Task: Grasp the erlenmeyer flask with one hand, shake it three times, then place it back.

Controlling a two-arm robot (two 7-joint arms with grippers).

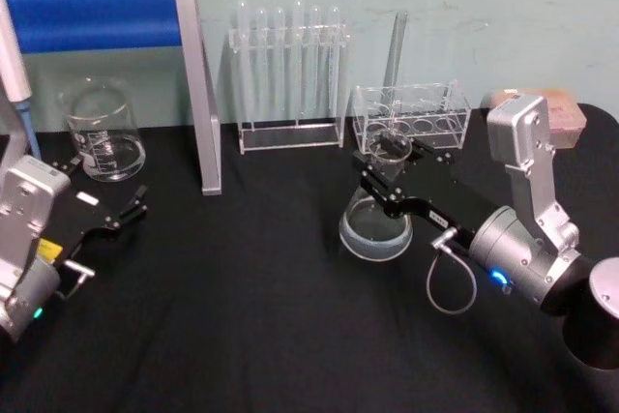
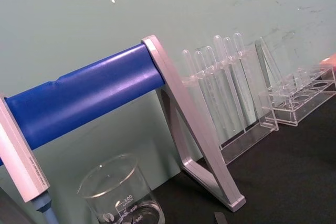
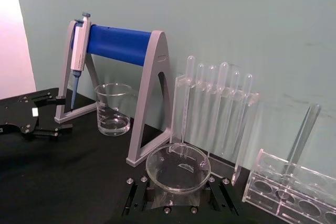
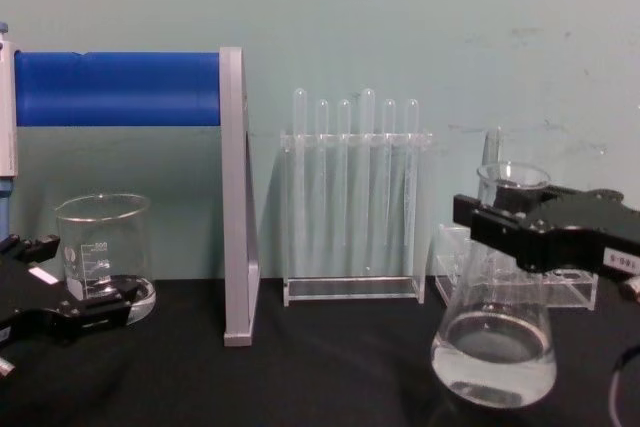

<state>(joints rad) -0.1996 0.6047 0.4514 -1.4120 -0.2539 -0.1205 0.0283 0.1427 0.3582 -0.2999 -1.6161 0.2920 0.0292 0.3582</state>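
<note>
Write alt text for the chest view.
The right tool is clamped around the neck of the erlenmeyer flask, which holds a little clear liquid. Farther back stand a test tube rack, a blue-barred stand and a beaker; the left tool sits open at lower left.

My black table (image 1: 242, 336) carries a glass beaker (image 1: 102, 137) at back left, a grey stand (image 1: 198, 94) with a blue bar beside it, a rack of test tubes (image 1: 290, 84) in the middle and a low clear rack (image 1: 426, 123) farther right. Whether the flask (image 1: 375, 229) before that rack touches the table, I cannot tell.
</note>
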